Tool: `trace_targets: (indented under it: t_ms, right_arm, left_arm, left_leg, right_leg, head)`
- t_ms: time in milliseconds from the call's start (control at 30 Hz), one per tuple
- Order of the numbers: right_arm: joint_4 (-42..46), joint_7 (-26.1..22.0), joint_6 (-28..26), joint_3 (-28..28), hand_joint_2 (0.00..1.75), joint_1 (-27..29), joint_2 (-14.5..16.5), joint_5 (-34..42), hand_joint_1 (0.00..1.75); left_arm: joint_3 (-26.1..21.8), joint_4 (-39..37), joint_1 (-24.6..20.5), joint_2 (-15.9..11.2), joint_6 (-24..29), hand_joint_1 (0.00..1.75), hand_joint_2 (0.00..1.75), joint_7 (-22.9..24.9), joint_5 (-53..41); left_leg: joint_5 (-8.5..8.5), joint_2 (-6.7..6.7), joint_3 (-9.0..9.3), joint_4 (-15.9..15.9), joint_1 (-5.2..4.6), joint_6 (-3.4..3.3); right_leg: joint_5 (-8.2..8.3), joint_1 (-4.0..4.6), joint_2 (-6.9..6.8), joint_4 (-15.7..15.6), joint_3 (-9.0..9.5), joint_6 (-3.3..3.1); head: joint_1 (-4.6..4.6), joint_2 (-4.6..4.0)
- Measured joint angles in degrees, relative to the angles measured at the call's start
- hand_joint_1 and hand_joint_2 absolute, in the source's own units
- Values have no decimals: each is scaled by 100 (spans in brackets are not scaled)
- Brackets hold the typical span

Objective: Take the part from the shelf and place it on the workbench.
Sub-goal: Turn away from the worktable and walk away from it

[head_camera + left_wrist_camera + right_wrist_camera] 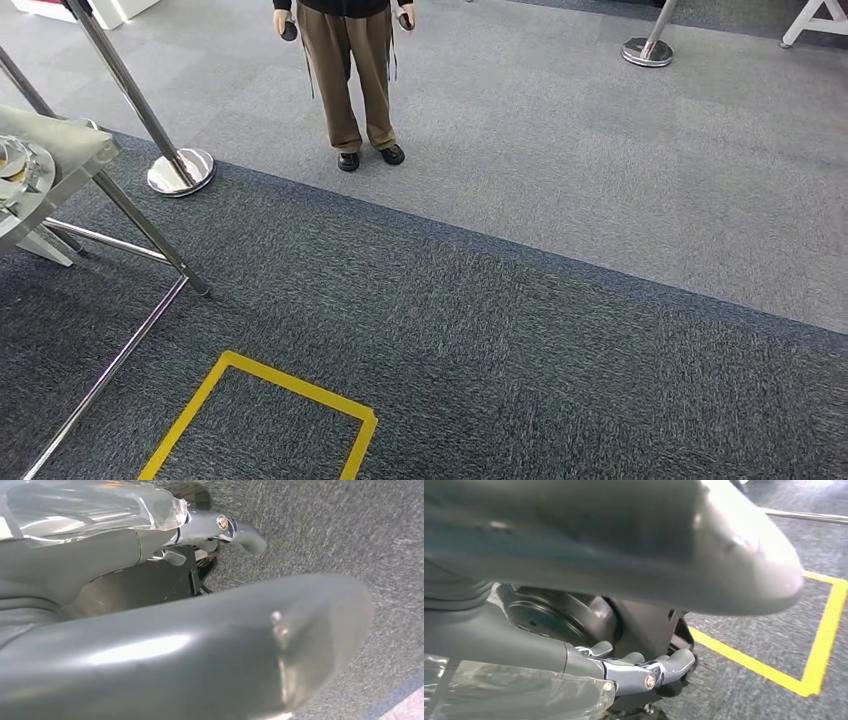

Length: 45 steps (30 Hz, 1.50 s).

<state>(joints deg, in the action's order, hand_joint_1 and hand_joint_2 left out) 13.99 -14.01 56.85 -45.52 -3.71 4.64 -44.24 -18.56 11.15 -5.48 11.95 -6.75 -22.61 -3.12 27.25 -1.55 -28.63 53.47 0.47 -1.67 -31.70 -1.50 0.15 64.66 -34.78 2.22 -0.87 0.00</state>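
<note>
Status: both arms hang low. In the left wrist view the left hand (150, 570) is over the dark carpet (325, 525). Its thick thumb (225, 650) sits well apart from the fingers (242, 532), which reach out with a slight bend. We see nothing in the grasp, so we read it as spread and empty. The right hand (524, 645) is much the same: thumb (649, 545) across the near side, fingers (674, 662) loosely curved, apart from the thumb, nothing between them. It hangs near a corner of the yellow tape square (744, 660) on the floor. In the head view that square (300, 381) lies low in the frame on the dark carpet (520, 380), cut by the lower edge. The grey table (70, 150) with thin metal legs (150, 230) is at the far left edge, well apart from both hands. Round metallic pieces (12, 165) lie on its top, cut off by the frame. We take the part to be among them but can't tell which. A chrome stanchion base (181, 171) stands just behind the table, and a second one (647, 52) sits far off on the lighter carpet (600, 160). A person (348, 70) in brown trousers and black shoes stands on the lighter carpet facing us, a small dark object in each hand.
</note>
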Motion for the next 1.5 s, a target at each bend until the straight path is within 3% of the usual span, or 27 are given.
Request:
trace_targets:
  t_ms: [67,100,133,233,300,367,433,467,567,600,633,700,733,767,833,900,967,1033,1067,1100,1133,1167,1233,1300,1400,1467,1500]
  right_arm:
    - [1,40,0,-10,0,-8,4,-8,0]
    - [1,70,-1,-17,0,-9,0,-18,0]
    - [2,97,-6,-24,0,-10,-5,-31,0]
    - [-1,157,-157,-34,0,-7,-5,-52,0]
    - [-6,175,-323,-40,0,-3,17,-56,0]
    - [-9,175,-408,-44,0,9,26,-64,0]
    - [-9,175,-415,-45,0,27,23,-74,0]
    - [-9,173,-415,-48,0,24,20,-76,0]
    - [-9,164,-415,-50,0,6,22,-86,0]
    - [-9,163,-415,-50,0,9,25,-95,0]
    - [-9,163,-415,-51,0,12,26,-102,0]
    - [-9,163,-415,-51,0,9,33,-110,0]
    - [-9,162,-415,-52,0,2,43,-110,0]
    - [-9,163,-415,-52,0,-6,54,-109,0]
    - [-9,163,-415,-54,0,-11,72,-102,0]
    - [-10,164,-415,-61,0,4,75,-101,0]
    - [-11,164,-415,-74,0,6,74,-102,0]
    - [-11,164,-415,-84,0,-13,69,-104,0]
    - [-11,164,-415,-85,0,-17,66,-108,0]
    - [-11,164,-415,-87,0,-14,63,-110,0]
    - [-11,164,-415,-90,0,-6,60,-115,0]
    - [-11,164,-415,-92,0,3,56,-120,0]
    - [-11,163,-415,-97,0,5,46,-127,0]
    - [-11,161,-415,-100,0,-3,43,-141,0]
    - [-11,162,-415,-104,0,15,39,-158,0]
    - [-11,166,-417,-112,0,15,31,-157,0]
    - [-11,166,-418,-116,0,7,29,-156,0]
  left_arm:
    - [-1,0,9,-2,3,0,0,-6,5]
    - [-2,0,14,-3,3,0,0,-16,11]
    - [-3,0,17,-4,2,0,0,-27,17]
    - [-4,0,17,-15,-5,0,0,-42,10]
    - [-4,0,20,-29,-19,0,0,-39,-4]
    - [-4,0,28,-30,-47,0,0,-40,-6]
    - [-4,0,31,-22,-71,0,0,-41,-5]
    - [-4,0,31,-16,-79,0,0,-43,-5]
    - [-4,1,25,-16,-96,0,0,-64,-4]
    - [-4,2,19,-18,-98,0,0,-73,-3]
    - [-4,2,14,-19,-101,0,0,-80,-3]
    - [-4,2,17,-19,-96,0,0,-79,-4]
    - [-4,2,24,-24,-93,0,0,-76,-6]
    - [-4,2,30,-31,-90,0,0,-74,-9]
    - [-5,2,32,-46,-90,0,0,-74,-16]
    - [-7,3,27,-43,-104,0,0,-75,-32]
    - [-7,4,31,-28,-127,0,0,-77,-52]
    - [-7,3,45,-22,-144,0,0,-79,-64]
    - [-8,2,50,-26,-149,0,0,-80,-66]
    - [-8,2,54,-29,-152,0,0,-81,-66]
    - [-9,2,56,-32,-154,0,0,-83,-66]
    - [-9,2,54,-33,-155,0,0,-86,-65]
    - [-9,2,52,-32,-155,0,0,-97,-64]
    - [-9,3,49,-34,-155,0,0,-121,-64]
    - [-9,5,39,-32,-157,0,0,-155,-64]
    - [-8,5,40,-29,-162,0,0,-161,-65]
    - [-7,5,44,-30,-160,0,44,-162,-66]
  left_leg:
    - [5,-56,0,1,6,10]
    - [16,-87,5,8,15,28]
    - [36,-118,11,30,34,62]
    - [184,-208,-12,227,102,250]
    - [282,-250,-65,347,104,348]
    - [302,-281,-78,361,122,375]
    - [410,-181,-116,467,154,384]
    - [562,-88,-215,681,158,382]
    - [1107,110,-771,1817,91,316]
    - [1152,125,-895,2054,53,273]
    - [1085,140,-918,2082,11,219]
    - [693,248,-658,1519,-71,94]
    - [512,391,-473,1124,-102,36]
    - [394,517,-327,797,-122,-2]
    - [353,649,-210,518,-149,-32]
    - [307,532,-169,434,-150,-30]
    - [230,381,-109,317,-130,-43]
    - [202,207,-89,269,-126,-61]
    - [203,113,-95,270,-130,-65]
    - [206,26,-98,272,-133,-67]
    - [209,-53,-99,273,-133,-66]
    - [213,-121,-96,274,-131,-61]
    - [233,-232,-81,284,-132,-31]
    - [265,-312,-69,307,-157,18]
    - [290,-381,-59,325,-158,87]
    - [440,-226,-141,509,-127,154]
    - [606,-99,-258,771,-107,184]
  right_leg:
    - [-253,-31,-2,675,-339,59]
    - [-245,-53,-5,804,-408,91]
    - [-129,-80,-15,702,-363,126]
    - [319,-151,-160,-253,92,230]
    - [325,-134,-196,-432,165,133]
    - [313,-100,-119,-387,127,-26]
    - [325,-76,-50,-388,105,-104]
    - [337,-62,-10,-392,96,-135]
    - [360,7,124,-396,57,-193]
    - [363,32,175,-396,53,-205]
    - [366,50,234,-396,55,-213]
    - [373,62,369,-397,72,-224]
    - [377,64,435,-396,75,-225]
    - [386,61,498,-395,68,-217]
    - [415,40,605,-406,33,-172]
    - [451,16,678,-428,-4,-105]
    - [328,42,487,-252,-108,-65]
    - [-14,70,186,331,-380,-31]
    - [-177,71,110,691,-542,-6]
    - [-260,66,73,943,-644,15]
    - [-243,61,48,1002,-646,31]
    - [-130,57,18,830,-530,40]
    - [181,57,-137,32,-71,25]
    - [342,75,-254,-523,234,-53]
    - [374,94,-176,-608,256,-170]
    - [406,73,-100,-625,248,-234]
    - [424,59,-55,-631,242,-261]
  head:
    - [0,0]
    - [-2,0]
    - [-1,0]
    - [13,0]
    - [9,0]
    - [-26,0]
    - [-48,0]
    - [-55,0]
    - [-77,0]
    - [-77,0]
    - [-75,0]
    - [-74,0]
    - [-72,0]
    - [-73,0]
    - [-75,0]
    - [-75,0]
    - [-60,0]
    - [-51,0]
    - [-50,0]
    - [-52,0]
    - [-51,0]
    - [-50,0]
    - [-46,0]
    - [-60,0]
    - [-75,0]
    - [-81,0]
    - [-86,0]
